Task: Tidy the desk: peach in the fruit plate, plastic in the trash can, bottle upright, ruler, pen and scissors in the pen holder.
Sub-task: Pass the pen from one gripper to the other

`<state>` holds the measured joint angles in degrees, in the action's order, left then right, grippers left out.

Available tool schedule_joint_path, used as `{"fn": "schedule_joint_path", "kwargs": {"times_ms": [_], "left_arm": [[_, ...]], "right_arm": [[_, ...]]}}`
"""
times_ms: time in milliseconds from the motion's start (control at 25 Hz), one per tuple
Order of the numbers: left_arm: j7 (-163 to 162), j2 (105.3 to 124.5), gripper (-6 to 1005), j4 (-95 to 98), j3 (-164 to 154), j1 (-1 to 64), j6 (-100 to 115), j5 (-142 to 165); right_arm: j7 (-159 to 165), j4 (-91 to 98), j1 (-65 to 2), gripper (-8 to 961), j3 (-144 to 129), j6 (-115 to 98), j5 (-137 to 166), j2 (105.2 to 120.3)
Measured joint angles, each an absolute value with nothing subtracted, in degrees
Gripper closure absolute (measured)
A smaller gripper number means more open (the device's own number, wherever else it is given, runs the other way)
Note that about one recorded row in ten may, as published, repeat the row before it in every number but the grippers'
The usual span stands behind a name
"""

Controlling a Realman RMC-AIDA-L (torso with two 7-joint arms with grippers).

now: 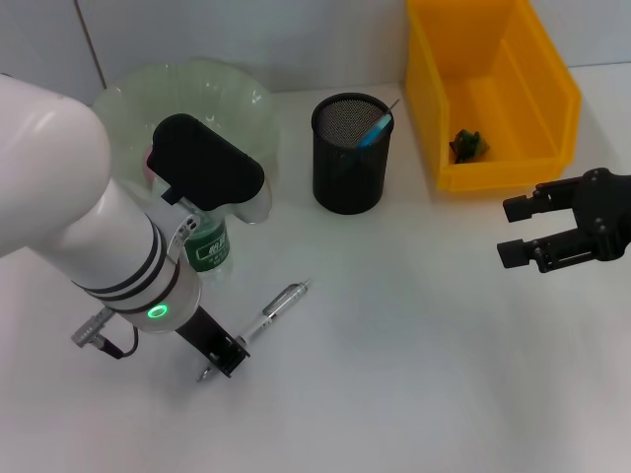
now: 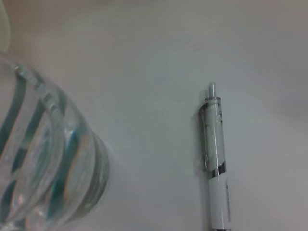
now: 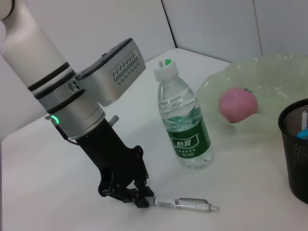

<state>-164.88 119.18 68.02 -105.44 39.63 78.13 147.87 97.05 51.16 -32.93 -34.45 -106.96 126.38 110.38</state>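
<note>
A silver and white pen [image 1: 281, 307] lies on the white desk; it also shows in the left wrist view [image 2: 215, 159] and the right wrist view [image 3: 188, 204]. My left gripper [image 1: 222, 361] is down at the pen's near end [image 3: 138, 197]. A clear bottle with a green label [image 3: 185, 126] stands upright just beside it, partly hidden in the head view [image 1: 207, 246]. A pink peach [image 3: 238, 105] lies in the pale green fruit plate [image 1: 232, 94]. The black mesh pen holder [image 1: 352, 153] holds a blue item [image 1: 375, 130]. My right gripper [image 1: 513, 232] hovers open and empty at the right.
A yellow bin [image 1: 552, 89] stands at the back right with a small green piece of plastic [image 1: 468, 145] inside. The pen holder's rim also shows in the right wrist view [image 3: 294, 144]. No ruler or scissors can be made out.
</note>
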Motion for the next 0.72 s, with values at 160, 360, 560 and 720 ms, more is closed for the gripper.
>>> {"fn": "schedule_joint_path", "kwargs": {"times_ms": [160, 360, 560, 720], "left_arm": [[-164.8, 119.18, 789, 69.3, -105.7, 39.3, 78.2, 147.7], [-164.5, 118.97, 868, 72.9, -103.8, 37.6, 79.4, 146.8], [-162.9, 118.67, 868, 80.8, -98.7, 32.9, 82.1, 143.7], [-157.5, 118.65, 867, 89.1, -92.7, 25.4, 82.7, 133.8]], "right_arm": [[97.0, 51.2, -32.8, 156, -34.4, -107.0, 126.2, 110.39], [96.8, 51.2, -32.8, 156, -34.4, -107.0, 126.1, 110.39], [96.4, 51.2, -32.8, 156, -31.7, -108.7, 125.5, 110.23], [95.3, 51.2, -32.5, 157, -27.0, -112.3, 124.6, 109.8]]}}
